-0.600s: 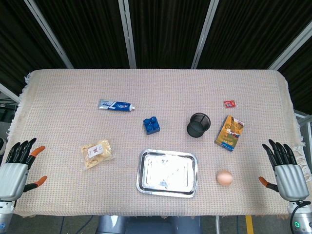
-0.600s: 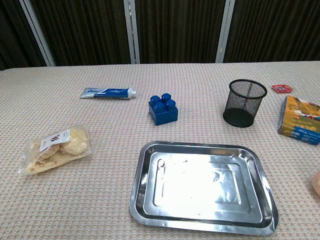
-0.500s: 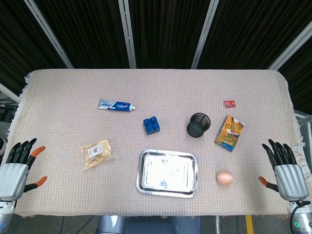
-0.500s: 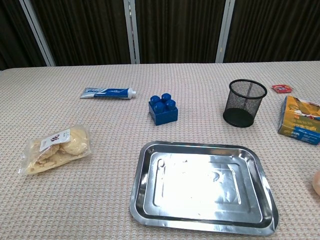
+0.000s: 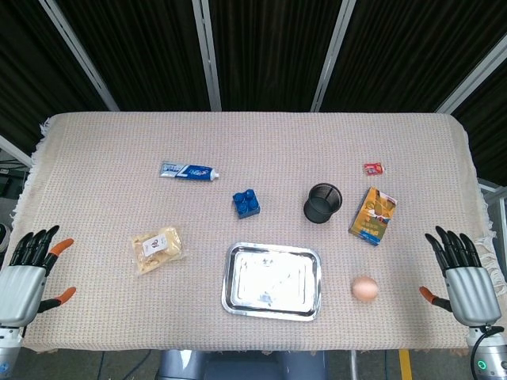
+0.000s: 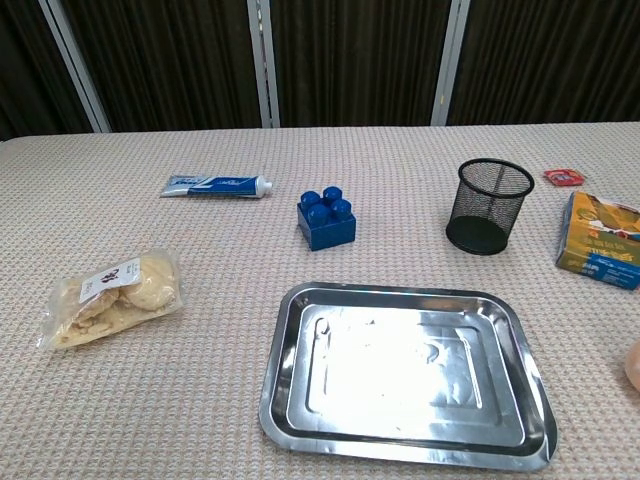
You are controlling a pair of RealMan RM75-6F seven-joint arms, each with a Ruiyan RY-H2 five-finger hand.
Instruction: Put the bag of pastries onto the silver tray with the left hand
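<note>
Since nothing has shifted lately, the left hand (image 5: 24, 277) (fingers spread, empty) waits off the table's near-left corner, the bag of pastries (image 5: 158, 248) untouched left of the silver tray (image 5: 230, 299).

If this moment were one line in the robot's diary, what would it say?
stage: not started | left hand: open, off the table | bag of pastries: on cloth, left of silver tray | tray: bare

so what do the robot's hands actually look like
Both look alike. The left hand and the right hand each have a silver-grey metallic back, black segmented fingers and orange tips on the thumb side. Below the right hand a dark wrist section carries a small green light. No sleeves are visible, but a loose black cable is at the right wrist, and only the head view shows them; the arms themselves are out of frame.
</note>
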